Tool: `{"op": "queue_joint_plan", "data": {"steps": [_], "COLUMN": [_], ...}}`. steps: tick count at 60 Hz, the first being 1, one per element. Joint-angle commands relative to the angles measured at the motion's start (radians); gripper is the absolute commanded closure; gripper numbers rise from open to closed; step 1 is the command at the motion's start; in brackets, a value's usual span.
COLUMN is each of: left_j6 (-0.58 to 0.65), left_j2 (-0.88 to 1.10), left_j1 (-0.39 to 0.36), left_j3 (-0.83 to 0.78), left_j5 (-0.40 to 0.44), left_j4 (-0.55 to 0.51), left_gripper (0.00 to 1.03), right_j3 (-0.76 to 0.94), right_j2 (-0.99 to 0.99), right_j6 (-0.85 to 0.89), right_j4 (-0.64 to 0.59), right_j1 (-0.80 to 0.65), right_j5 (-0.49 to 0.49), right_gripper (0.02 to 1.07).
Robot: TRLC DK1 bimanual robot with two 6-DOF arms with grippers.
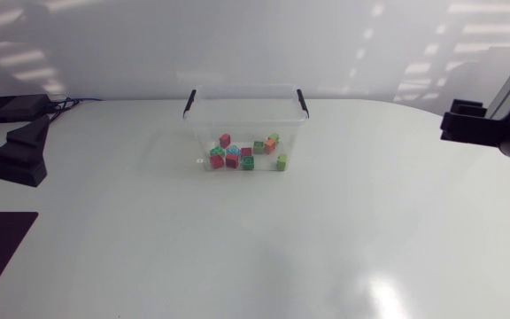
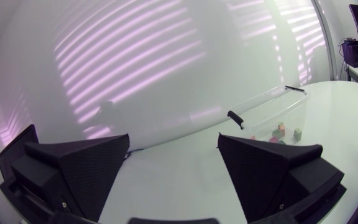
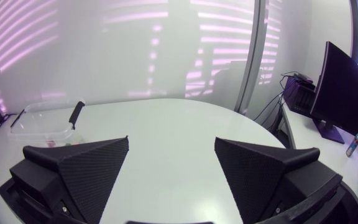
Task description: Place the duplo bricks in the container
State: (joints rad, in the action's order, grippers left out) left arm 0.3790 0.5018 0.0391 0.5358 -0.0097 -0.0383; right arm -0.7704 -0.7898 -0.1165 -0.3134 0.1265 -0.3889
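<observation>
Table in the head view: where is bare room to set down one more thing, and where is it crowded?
Free: the wide table in front of the container, and the strips between the container and the left pincer and the right pincer, both open. Crowded: only the container's floor, where the duplo bricks lie close together.

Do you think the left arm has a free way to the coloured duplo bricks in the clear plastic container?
Probably yes, from above: the clear plastic container looks lidless, and nothing stands between it and the open left gripper.
</observation>
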Motion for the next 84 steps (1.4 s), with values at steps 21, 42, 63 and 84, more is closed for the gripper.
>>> {"op": "queue_joint_plan", "data": {"steps": [21,42,63,84], "left_j6": [0.021,-0.099,-0.243,-0.379], "left_j2": [-0.217,-0.325,-0.416,-0.502], "left_j1": [0.024,0.005,-0.018,-0.039], "left_j3": [-0.177,-0.298,-0.42,-0.536], "left_j5": [-0.007,-0.002,0.004,0.01], "left_j4": [0.009,0.019,0.029,0.038], "left_gripper": [0.04,0.04,0.04,0.04], "right_j3": [0.249,0.421,0.601,0.77], "right_j2": [0.32,0.492,0.645,0.79], "right_j6": [0.123,0.126,0.121,0.117], "right_j4": [0.048,0.127,0.223,0.313], "right_j1": [-0.105,-0.111,-0.119,-0.126], "right_j5": [0.038,0.143,0.269,0.389], "right_gripper": [0.07,0.07,0.07,0.07]}}
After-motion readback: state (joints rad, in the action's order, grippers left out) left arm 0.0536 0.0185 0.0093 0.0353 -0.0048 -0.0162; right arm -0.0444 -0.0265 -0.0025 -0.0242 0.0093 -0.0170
